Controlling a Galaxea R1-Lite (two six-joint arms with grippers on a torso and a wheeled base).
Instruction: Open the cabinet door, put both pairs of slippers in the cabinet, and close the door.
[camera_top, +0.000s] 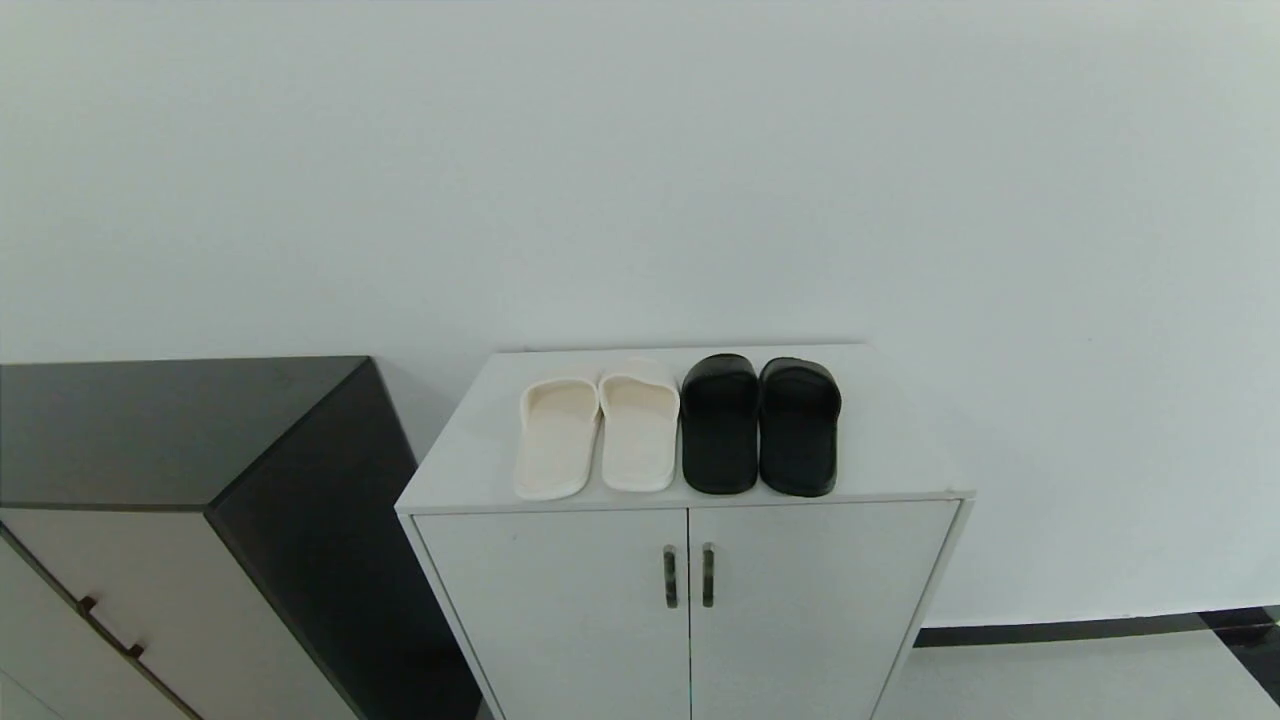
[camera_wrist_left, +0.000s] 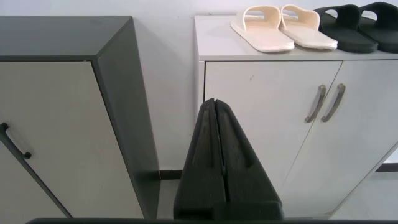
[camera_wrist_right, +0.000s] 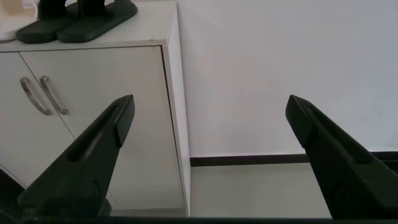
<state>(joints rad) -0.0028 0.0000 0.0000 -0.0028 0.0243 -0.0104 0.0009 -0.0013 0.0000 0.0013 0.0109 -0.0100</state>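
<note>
A white two-door cabinet (camera_top: 560, 600) stands against the wall with both doors closed and two vertical handles (camera_top: 688, 576) at the middle seam. On its top lie a cream pair of slippers (camera_top: 598, 435) and, to their right, a black pair of slippers (camera_top: 760, 425). My left gripper (camera_wrist_left: 215, 106) is shut with nothing in it, held low in front of the cabinet (camera_wrist_left: 267, 112), left of its handles (camera_wrist_left: 326, 102). My right gripper (camera_wrist_right: 211, 109) is open and empty, off the cabinet's right corner (camera_wrist_right: 171, 112); the black slippers (camera_wrist_right: 78, 18) sit above.
A dark-topped cabinet (camera_top: 180, 440) with light drawer fronts stands close on the left, a narrow gap apart from the white one. Bare wall runs behind, with a black skirting strip (camera_top: 1080, 630) and open floor (camera_top: 1080, 680) to the right.
</note>
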